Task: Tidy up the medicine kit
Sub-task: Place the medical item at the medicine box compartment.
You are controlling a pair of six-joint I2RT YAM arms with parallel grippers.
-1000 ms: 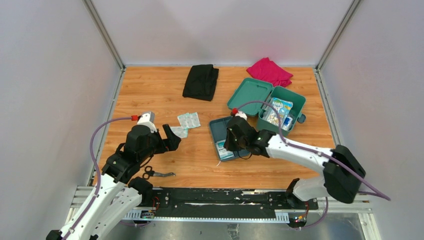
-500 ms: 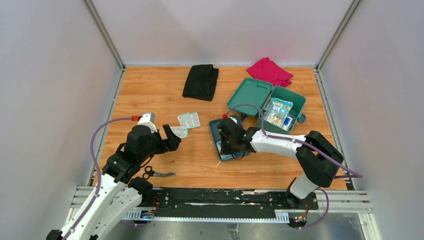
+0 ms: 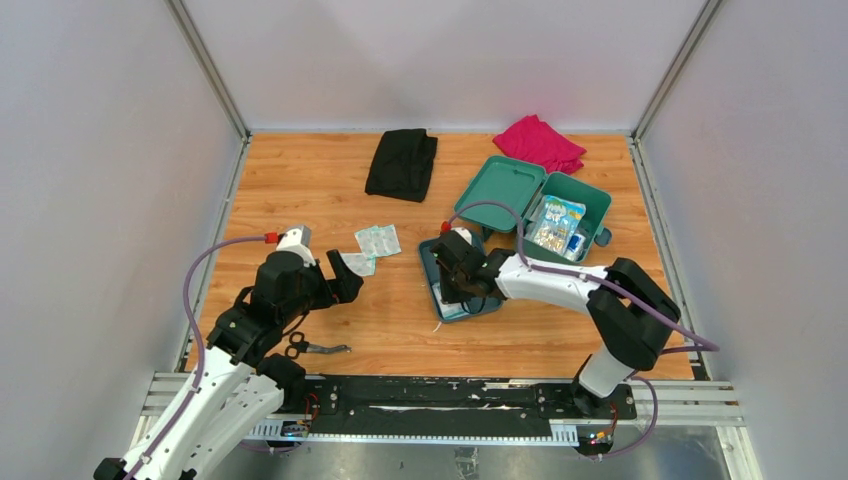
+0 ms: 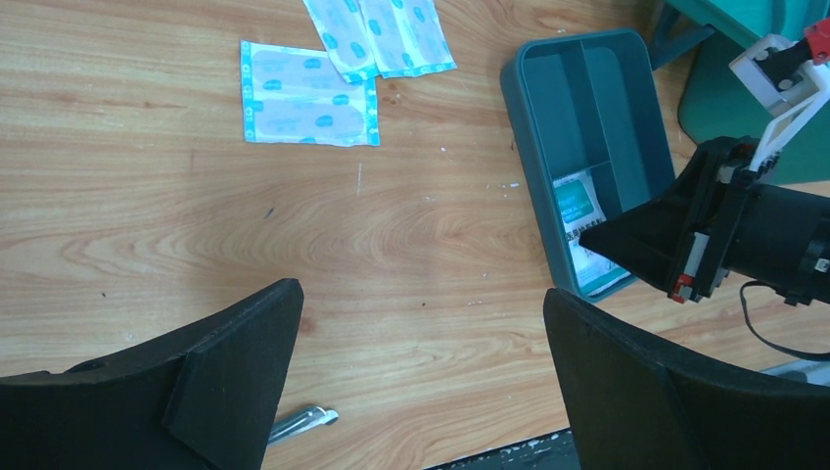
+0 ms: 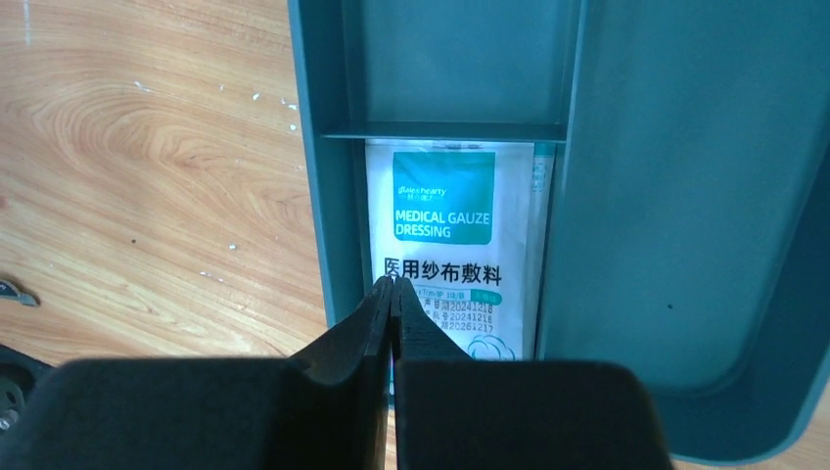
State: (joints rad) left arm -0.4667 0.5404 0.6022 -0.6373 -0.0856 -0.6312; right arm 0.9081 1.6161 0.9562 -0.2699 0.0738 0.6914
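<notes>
The teal medicine kit (image 3: 592, 203) stands open at the right, its lid (image 3: 502, 190) leaning back and packets inside. Its three-compartment inner tray (image 3: 436, 252) lies on the table to the box's left. A white and green gauze dressing packet (image 5: 450, 225) lies flat in the tray's near compartment. My right gripper (image 5: 393, 284) is shut, its tips just over the packet's lower left part and nothing between them. My left gripper (image 4: 421, 294) hangs wide open over bare wood to the left of the tray (image 4: 587, 117), holding nothing.
Light-blue plaster packets (image 4: 308, 93) lie beyond the left gripper, with more of them (image 3: 378, 240) just past those. Scissors (image 3: 310, 347) lie near the front edge by the left arm. A black cloth (image 3: 402, 163) and a pink cloth (image 3: 540, 142) rest at the back.
The right arm has folded in toward the left, and its shut gripper has come down over the tray. The left arm has stayed put.
</notes>
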